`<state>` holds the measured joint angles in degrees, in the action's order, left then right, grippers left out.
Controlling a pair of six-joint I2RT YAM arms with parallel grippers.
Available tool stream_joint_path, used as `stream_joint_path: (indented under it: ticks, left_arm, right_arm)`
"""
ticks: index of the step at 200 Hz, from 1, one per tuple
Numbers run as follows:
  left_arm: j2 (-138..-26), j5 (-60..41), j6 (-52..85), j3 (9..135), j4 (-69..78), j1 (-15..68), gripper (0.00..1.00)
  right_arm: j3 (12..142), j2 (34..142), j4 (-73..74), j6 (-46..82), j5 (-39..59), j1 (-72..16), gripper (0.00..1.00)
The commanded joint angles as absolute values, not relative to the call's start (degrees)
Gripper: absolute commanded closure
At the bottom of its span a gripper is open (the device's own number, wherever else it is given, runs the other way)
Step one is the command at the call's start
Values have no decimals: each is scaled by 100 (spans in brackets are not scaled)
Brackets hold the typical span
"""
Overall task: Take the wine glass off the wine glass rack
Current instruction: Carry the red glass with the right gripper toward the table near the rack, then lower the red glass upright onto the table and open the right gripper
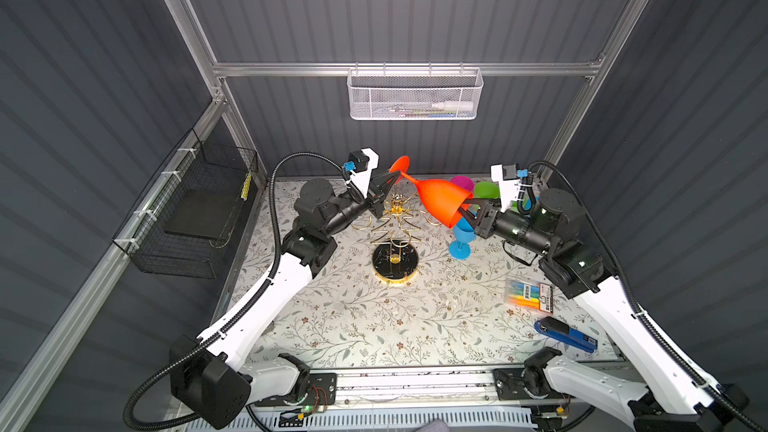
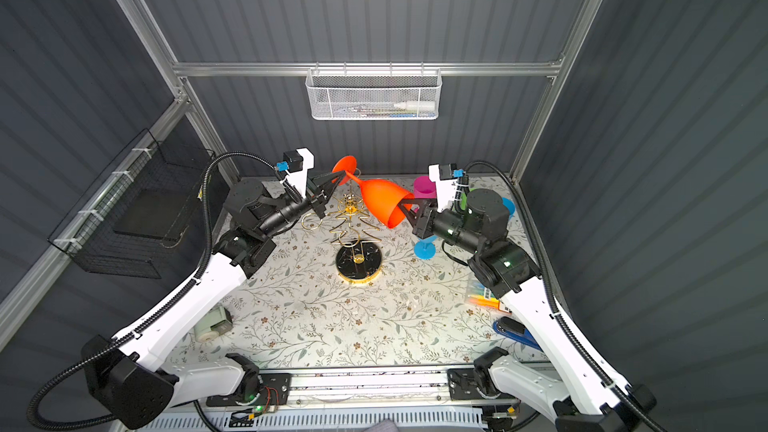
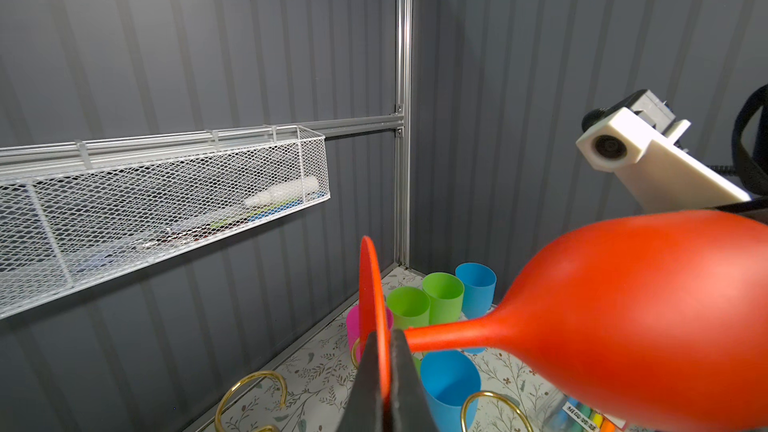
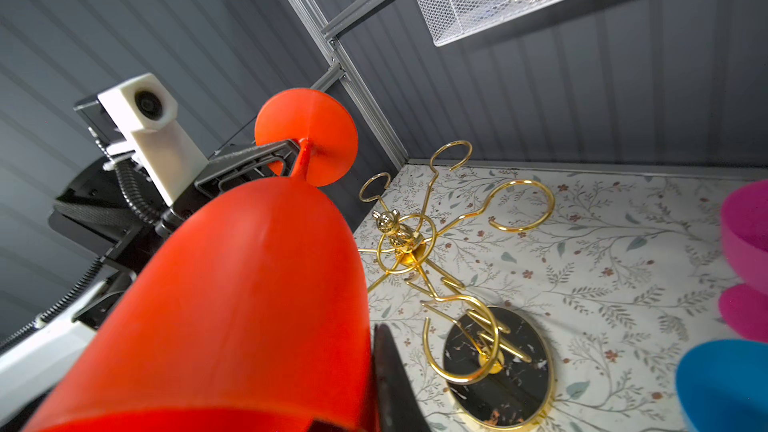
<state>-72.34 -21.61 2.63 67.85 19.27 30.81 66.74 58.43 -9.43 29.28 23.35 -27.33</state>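
Left wrist view: plastic cups (image 3: 442, 301) in pink, green and blue cluster at the back corner of the floral table (image 1: 374, 326), behind the glass. A blue goblet (image 1: 460, 241) stands below my right arm, with a marker pack (image 1: 528, 295) and a blue tool (image 1: 565, 334) nearer the front. White mesh basket (image 1: 413, 95) hangs on the back rail. Wine glass (image 1: 440, 199): orange, opaque, lying almost sideways in the air above the wine glass rack (image 1: 395, 222), apart from its gold loops. My left gripper (image 1: 394, 178) pinches the round foot edge-on. My right gripper (image 1: 462, 210) is clamped on the bowl's rim, one finger inside. Right wrist view cuts off part of the rim; the basket's contents are unclear
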Motion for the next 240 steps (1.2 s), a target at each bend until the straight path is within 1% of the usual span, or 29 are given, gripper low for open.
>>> stream_joint_path:
  ticks: [1, 18, 24, 30, 37, 48, 58, 65, 70, 86, 92, 105, 120, 143, 167, 180, 217, 240]
  left_arm:
    - [-7233, -2233, 378, 6820, 2157, 3076, 100]
    - [-7226, -2139, 333, 6819, 2111, 3067, 100]
    - [-7219, -2092, 309, 6827, 2059, 3066, 96]
    - [-7200, -2021, 299, 6845, 1999, 3067, 87]
    - [-7168, -1938, 260, 6855, 1938, 3067, 73]
    - [-7093, -1637, 188, 6810, 1894, 3067, 58]
    - [-7005, -1378, 116, 6748, 1885, 3067, 42]
    - [-6940, -1165, 71, 6689, 1900, 3059, 34]
    - [-6891, -1008, 46, 6649, 1915, 3059, 24]
    - [-6773, -439, -18, 6557, 1883, 3019, 6]
    - [-6742, -266, -68, 6540, 1829, 2994, 1]
    - [-6686, 78, -107, 6525, 1718, 2875, 0]
    - [-6635, 291, 83, 6467, 1652, 2578, 0]
    - [-6533, 461, 495, 6282, 1735, 2079, 0]
    - [-6499, 637, 413, 6193, 1738, 2013, 0]
    - [-6485, 749, 404, 6154, 1769, 1995, 0]
    - [-6444, 1033, 406, 6017, 1862, 1850, 0]
    - [-6418, 1116, 436, 5959, 1920, 1720, 0]
  right_arm:
    - [6786, 5733, -821, 2979, 2242, -2741, 100]
    - [6784, 5642, -909, 2888, 2068, -2741, 100]
    - [6796, 5611, -983, 2842, 1992, -2741, 100]
    - [6821, 5580, -1034, 2795, 1987, -2737, 100]
    - [6871, 5541, -1154, 2718, 1771, -2732, 100]
    - [6983, 5468, -1376, 2585, 1655, -2733, 100]
    - [7070, 5375, -1572, 2467, 1543, -2733, 100]
    - [7140, 5309, -1723, 2383, 1448, -2728, 100]
    - [7195, 5265, -1862, 2297, 1382, -2729, 100]
    - [7407, 5157, -2452, 1978, 1074, -2733, 100]
    - [7485, 5129, -2678, 1841, 956, -2732, 100]
    - [7682, 5079, -3142, 1586, 774, -2732, 100]
    - [7881, 5029, -3589, 1349, 783, -2731, 100]
    - [8023, 4890, -3948, 1103, 1185, -2757, 100]
    - [7994, 4719, -4130, 960, 1641, -2857, 100]
    - [7928, 4664, -4269, 880, 1731, -3031, 100]
    - [7547, 4631, -4749, 686, 1203, -4004, 100]
    - [7324, 4723, -5073, 791, 860, -4373, 100]
